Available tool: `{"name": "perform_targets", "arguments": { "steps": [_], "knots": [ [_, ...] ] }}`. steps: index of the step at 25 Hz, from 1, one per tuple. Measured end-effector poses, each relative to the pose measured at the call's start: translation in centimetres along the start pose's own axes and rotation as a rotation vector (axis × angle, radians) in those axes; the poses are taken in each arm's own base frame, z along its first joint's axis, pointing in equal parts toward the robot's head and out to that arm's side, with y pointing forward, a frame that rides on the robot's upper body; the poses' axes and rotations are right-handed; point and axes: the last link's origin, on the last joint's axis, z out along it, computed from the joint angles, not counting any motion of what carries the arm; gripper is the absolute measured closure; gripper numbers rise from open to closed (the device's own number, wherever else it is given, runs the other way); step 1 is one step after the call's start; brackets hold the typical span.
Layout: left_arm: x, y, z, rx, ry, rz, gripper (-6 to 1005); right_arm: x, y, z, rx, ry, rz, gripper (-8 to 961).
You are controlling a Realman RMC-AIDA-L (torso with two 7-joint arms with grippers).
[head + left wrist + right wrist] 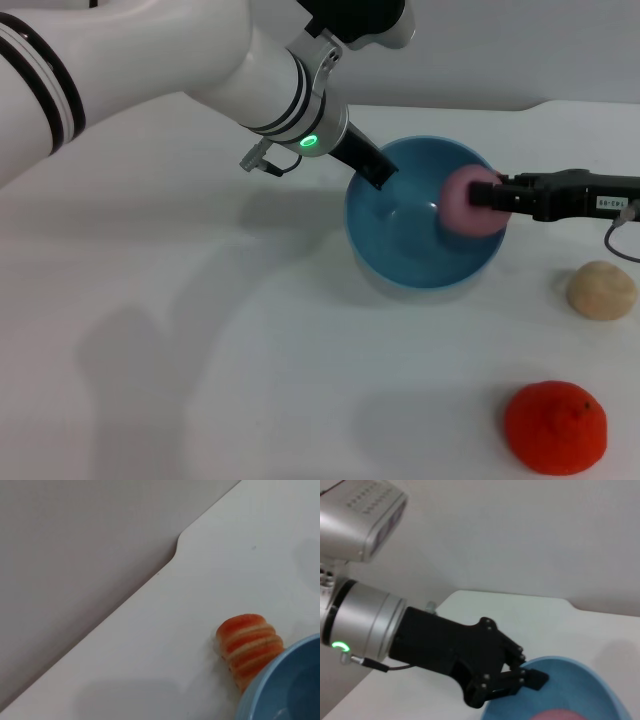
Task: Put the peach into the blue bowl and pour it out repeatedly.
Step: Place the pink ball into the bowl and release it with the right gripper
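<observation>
Peach [470, 203] clamped in right gripper [492, 194], over blue bowl [400, 235]

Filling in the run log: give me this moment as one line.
left gripper: shut on blue bowl rim | right gripper: shut on peach, over bowl's right edge | peach not yet released

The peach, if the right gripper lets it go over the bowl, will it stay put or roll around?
Probably rolls: the peach is round and smooth, and the blue bowl looks glossy inside. Its deep walls should contain it. The right gripper holds it easily, suggesting light.
</observation>
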Motion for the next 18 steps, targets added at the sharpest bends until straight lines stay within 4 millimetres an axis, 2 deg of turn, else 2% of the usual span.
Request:
{"name": "perform_targets", "arguments": {
  "steps": [18],
  "knots": [
    [-0.21,-0.15,0.08,0.004,0.005,-0.011,999,0.26,0.05,0.50,0.002,0.011,-0.057,465]
  ]
}}
